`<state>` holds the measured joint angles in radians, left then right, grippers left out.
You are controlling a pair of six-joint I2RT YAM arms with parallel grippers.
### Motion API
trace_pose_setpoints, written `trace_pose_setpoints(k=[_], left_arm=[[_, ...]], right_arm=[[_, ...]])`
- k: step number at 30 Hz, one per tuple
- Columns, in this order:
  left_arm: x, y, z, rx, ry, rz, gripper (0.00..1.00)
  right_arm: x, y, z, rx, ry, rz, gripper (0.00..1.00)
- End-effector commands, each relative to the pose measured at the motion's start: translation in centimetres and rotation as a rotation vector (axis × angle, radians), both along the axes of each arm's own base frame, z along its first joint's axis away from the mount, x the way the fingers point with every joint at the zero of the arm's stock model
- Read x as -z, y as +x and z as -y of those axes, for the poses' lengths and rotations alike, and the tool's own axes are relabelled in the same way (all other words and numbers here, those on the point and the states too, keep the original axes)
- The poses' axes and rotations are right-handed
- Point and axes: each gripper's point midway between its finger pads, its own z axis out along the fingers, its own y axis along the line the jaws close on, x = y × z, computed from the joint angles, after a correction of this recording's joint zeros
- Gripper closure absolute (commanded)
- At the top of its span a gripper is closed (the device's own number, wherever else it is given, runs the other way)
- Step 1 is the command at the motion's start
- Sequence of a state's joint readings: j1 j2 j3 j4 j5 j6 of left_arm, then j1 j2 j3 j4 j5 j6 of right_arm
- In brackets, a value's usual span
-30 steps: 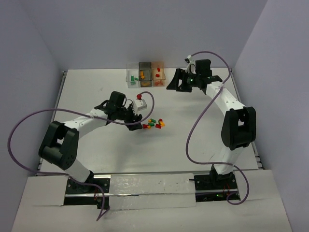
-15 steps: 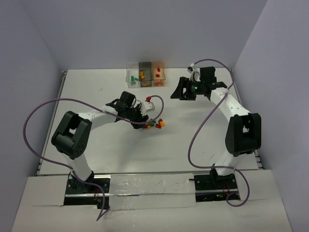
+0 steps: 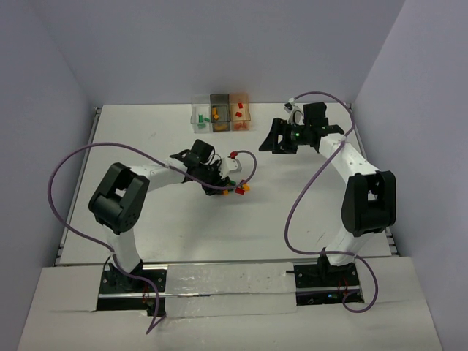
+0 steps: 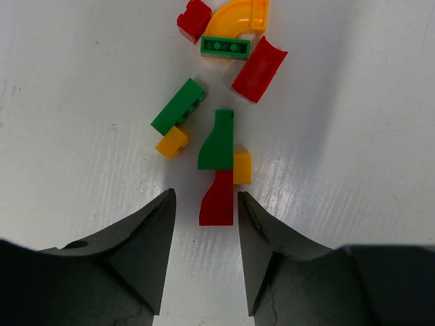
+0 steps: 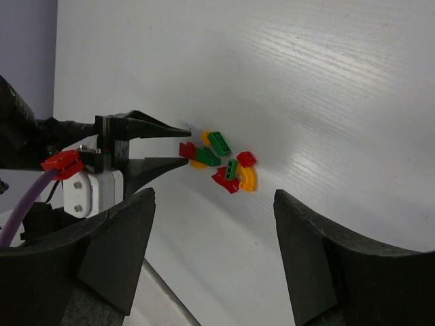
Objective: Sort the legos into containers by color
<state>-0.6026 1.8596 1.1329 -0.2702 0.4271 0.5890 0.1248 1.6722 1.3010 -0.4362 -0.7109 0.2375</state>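
Legos [image 4: 217, 142] on the table [image 3: 146, 219] show less in the top view than a second ago, because the left gripper [image 4: 205, 198] has slid in from 9 o'clock and now covers the near side of the pile. The right gripper [image 3: 275, 137] has drawn back from the containers [image 3: 219, 117] and sits at their 4 o'clock, barely shifted over the last half second.

The loose bricks lie in one tight cluster at 6 o'clock of the containers. In the left wrist view, a red wedge [image 4: 217, 198] forms the 6 o'clock end, touching a green wedge [image 4: 216, 144] at its 12 o'clock and a small yellow piece [image 4: 242, 168] at its 1 o'clock. A green bar [image 4: 178, 106] and a yellow cube [image 4: 171, 142] lie at 10 o'clock. A red curved piece [image 4: 259, 69], a green plate [image 4: 225, 47], an orange arch [image 4: 238, 17] and a red cube [image 4: 194, 18] lie at 12 o'clock.

The left fingers stand parted on either side of the red wedge, holding nothing. One fingertip is just beside it, and whether it touches cannot be told.

The clear box [image 3: 199, 117] holds green pieces, the dark grey box [image 3: 219, 115] holds orange and the orange-tinted box [image 3: 241, 115] holds red.

The right gripper's fingers are spread wide and empty
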Motion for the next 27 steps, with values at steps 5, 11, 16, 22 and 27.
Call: trace_pose_setpoints(k=[5, 11, 16, 22, 27], left_arm=[[-0.6, 0.3, 0.2, 0.029, 0.024, 0.025, 0.61], [-0.4, 0.0, 0.1, 0.04, 0.039, 0.039, 0.59], [-0.3, -0.2, 0.2, 0.048, 0.041, 0.04, 0.71], [-1.8, -0.4, 0.7, 0.05, 0.001, 0.051, 0.82], [-4.0, 0.6, 0.7, -0.024, -0.022, 0.09, 0.97]], right_arm=[[-1.9, 0.1, 0.2, -0.008, 0.029, 0.044, 0.23], [-1.5, 0.2, 0.1, -0.006, 0.047, 0.02, 0.23], [-1.5, 0.3, 0.4, 0.001, 0.052, 0.016, 0.24], [-1.3, 0.3, 0.5, 0.001, 0.057, 0.007, 0.24], [-1.4, 0.3, 0.6, 0.015, 0.076, 0.014, 0.26]])
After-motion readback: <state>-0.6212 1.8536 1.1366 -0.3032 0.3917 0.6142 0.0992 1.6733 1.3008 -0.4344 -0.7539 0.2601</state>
